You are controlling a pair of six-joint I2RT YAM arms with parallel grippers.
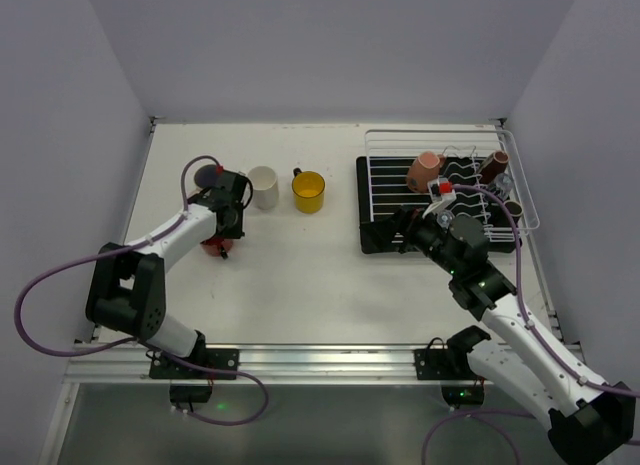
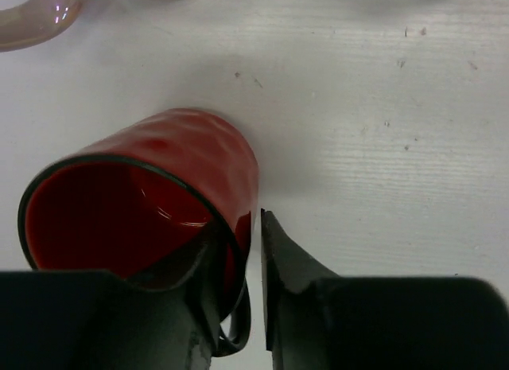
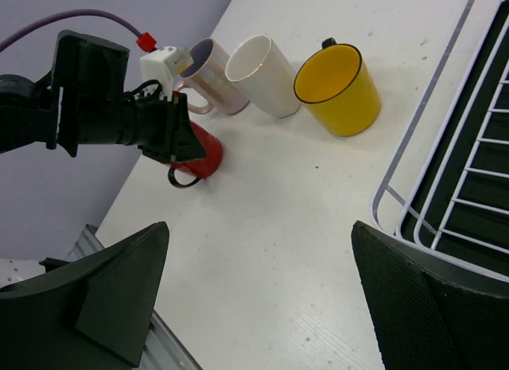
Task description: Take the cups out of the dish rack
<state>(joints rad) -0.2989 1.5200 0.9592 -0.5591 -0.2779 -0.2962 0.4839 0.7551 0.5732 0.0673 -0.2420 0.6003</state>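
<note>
Right gripper (image 3: 258,251): hanging over the bare table (image 1: 300,285) just left of the rack's near-left corner; fingers standing wide apart, carrying nothing.
Left gripper (image 2: 253,227): working at the near left of the table; one finger sitting inside the cup's mouth and the other outside, opening around the wall beside the handle.
Red cup (image 2: 159,171): being let go, tilted with its mouth toward the wrist camera and its handle low. Whether its base is touching the table cannot be told.
Step in hand: judged to be the set-down of the red cup, near the row of cups standing on the table.
Pink mug (image 3: 208,75): standing on the table just beyond the left gripper, at the left end of the row.
White cup (image 3: 262,74): standing just right of the pink mug.
Yellow cup (image 3: 338,87): standing right of the white cup, apart from the rack.
Dish rack (image 1: 430,133): sitting at the far right on a black tray (image 1: 375,240).
Pinkish-brown cup (image 1: 425,171): lying tilted in the rack, left of the wavy dividers.
Dark brown cup (image 1: 494,166): sitting in the rack toward the right rim; another brown cup is showing nearer along that rim, partly hidden.
Next move: calling for the fingers to finish opening and lift clear of the red cup. The free right gripper is looking best placed for the pinkish-brown cup.
</note>
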